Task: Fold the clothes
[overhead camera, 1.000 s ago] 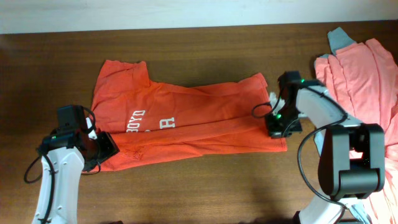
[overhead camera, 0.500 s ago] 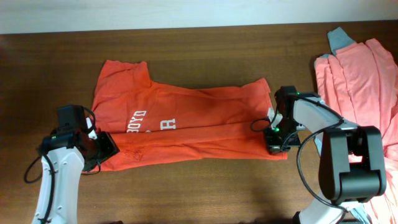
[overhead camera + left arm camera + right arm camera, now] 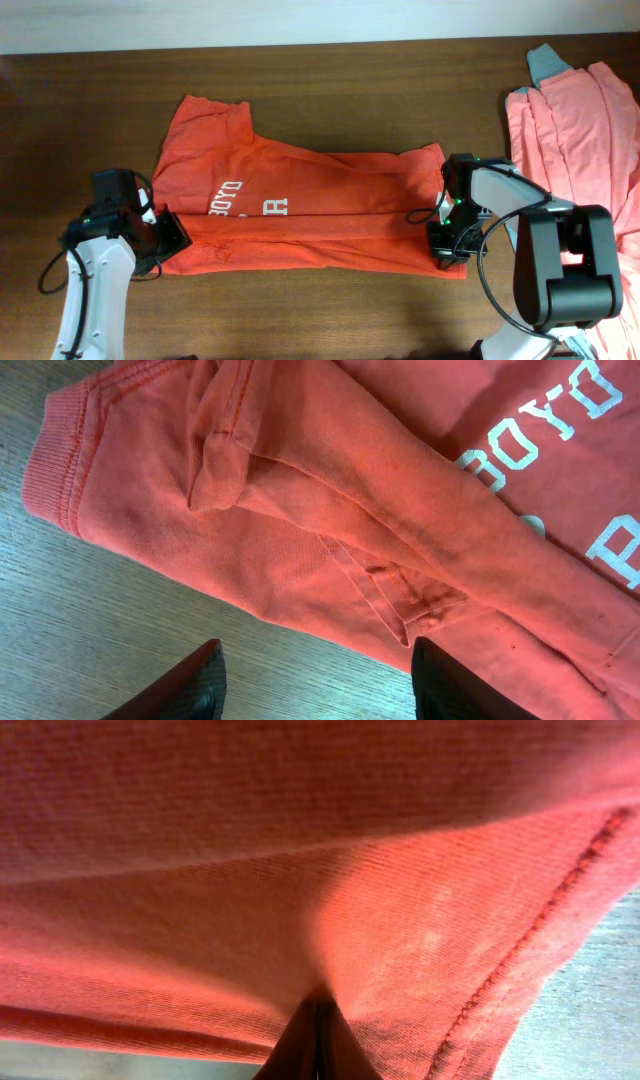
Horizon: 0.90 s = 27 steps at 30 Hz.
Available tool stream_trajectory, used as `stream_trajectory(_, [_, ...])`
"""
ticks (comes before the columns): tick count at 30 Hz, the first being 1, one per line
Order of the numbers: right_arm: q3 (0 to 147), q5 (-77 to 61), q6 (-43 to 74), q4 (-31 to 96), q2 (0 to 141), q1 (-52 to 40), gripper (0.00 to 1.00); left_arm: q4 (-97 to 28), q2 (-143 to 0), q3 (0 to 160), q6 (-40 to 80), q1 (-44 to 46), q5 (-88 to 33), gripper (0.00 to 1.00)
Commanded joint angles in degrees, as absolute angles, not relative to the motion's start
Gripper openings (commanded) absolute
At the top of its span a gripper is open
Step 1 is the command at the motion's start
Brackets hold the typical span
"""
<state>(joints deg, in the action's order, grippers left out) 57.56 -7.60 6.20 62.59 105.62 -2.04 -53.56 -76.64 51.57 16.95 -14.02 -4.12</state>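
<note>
The orange-red T-shirt (image 3: 300,215) lies across the middle of the table (image 3: 330,320), with its print facing up. In the last second its right hem has travelled toward the near edge, pulled by the right gripper (image 3: 447,245), whose jaws are pinched tight on the cloth. The long fold is, I think, almost laid. The left gripper (image 3: 318,672) has not moved. It hovers half open over the shirt's left end and holds nothing. Bare wood remains in front, and the salmon-pink pile (image 3: 580,130) sits near on the right.
</note>
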Motion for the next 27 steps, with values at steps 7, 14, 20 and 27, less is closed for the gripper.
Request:
stream_trajectory(7, [67.7, -4.1, 7.3, 63.8, 87.6, -2.2, 0.56, -53.6, -76.2, 60.8, 11.7, -13.6, -7.3, 0.6])
stream_trajectory(14, [75.9, -3.8, 3.2, 63.6, 85.5, -2.2, 0.55, -52.6, -79.8, 72.1, 5.2, -9.7, -8.2, 0.65])
stream_trajectory(20, [76.1, -3.7, 1.2, 64.2, 85.5, -2.2, 0.55, -52.8, -93.8, 85.6, 3.2, -8.6, -8.2, 0.68])
stream_trajectory(27, [76.1, -2.5, 0.9, 66.0, 85.5, -2.2, 0.54, -53.2, -112.9, 99.5, -4.3, -9.3, -10.8, 0.69])
